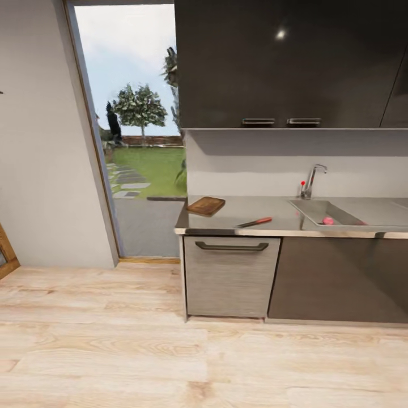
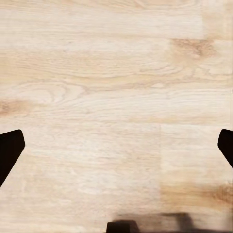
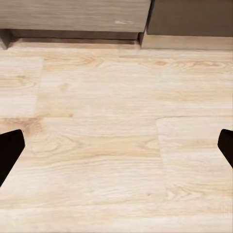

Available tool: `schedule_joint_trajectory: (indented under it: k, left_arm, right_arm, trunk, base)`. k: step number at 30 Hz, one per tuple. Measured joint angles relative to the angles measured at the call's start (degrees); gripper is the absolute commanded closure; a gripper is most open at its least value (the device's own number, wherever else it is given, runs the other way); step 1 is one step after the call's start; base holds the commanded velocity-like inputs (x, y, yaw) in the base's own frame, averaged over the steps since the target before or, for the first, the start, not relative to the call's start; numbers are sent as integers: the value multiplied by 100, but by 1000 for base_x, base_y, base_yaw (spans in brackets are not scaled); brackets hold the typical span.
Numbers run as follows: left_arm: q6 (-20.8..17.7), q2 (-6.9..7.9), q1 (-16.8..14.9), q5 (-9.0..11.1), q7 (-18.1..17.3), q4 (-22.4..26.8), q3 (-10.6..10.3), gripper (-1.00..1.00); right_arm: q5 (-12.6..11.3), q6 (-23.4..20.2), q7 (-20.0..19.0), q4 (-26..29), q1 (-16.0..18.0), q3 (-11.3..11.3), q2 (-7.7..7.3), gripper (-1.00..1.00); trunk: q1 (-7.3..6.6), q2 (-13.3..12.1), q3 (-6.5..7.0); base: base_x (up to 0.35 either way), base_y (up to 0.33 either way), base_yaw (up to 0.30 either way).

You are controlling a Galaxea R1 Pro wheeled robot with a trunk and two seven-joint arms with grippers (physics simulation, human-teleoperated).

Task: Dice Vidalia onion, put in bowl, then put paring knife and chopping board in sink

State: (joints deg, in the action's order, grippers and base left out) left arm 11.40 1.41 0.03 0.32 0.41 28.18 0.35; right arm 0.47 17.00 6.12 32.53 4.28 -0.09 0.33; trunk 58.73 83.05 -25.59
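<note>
Vidalia onion (image 1: pixel 328 221) — a small pinkish-red lump, whole as far as the head view shows — lies in the sink (image 1: pixel 317 209), near its front wall and below the chrome tap (image 1: pixel 313 180). No step of the task looks done: the onion is not yet lifted out, nothing is diced, and both tools lie outside the sink. On the bench (image 1: pixel 283 218), the paring knife (image 1: pixel 254 222) with its orange-red handle rests near the front edge, between sink and chopping board (image 1: pixel 206 205); the brown board sits at the bench's far left end, well apart from the onion. The bowl cannot be made out. Below is a grey drawer front (image 1: pixel 231 277) with a long black handle; above, dark cabinets. The robot stands back on the wood-plank floor (image 1: pixel 141 351). Both wrist views look down on the planks — the left fingers (image 2: pixel 10 151) and right fingers (image 3: pixel 10 153) are spread wide, holding nothing.
</note>
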Motion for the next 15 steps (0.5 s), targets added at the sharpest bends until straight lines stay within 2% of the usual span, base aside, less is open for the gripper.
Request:
schedule_joint_trajectory:
  k: [15]
  left_arm:
    - [0, 8, 2, 0, 3, 6, 8, -100]
  right_arm:
    - [-4, -1, 14, 0, 0, 0, 21, -100]
  trunk:
    - [0, 0, 0]
  base:
    - [2, 286, 0]
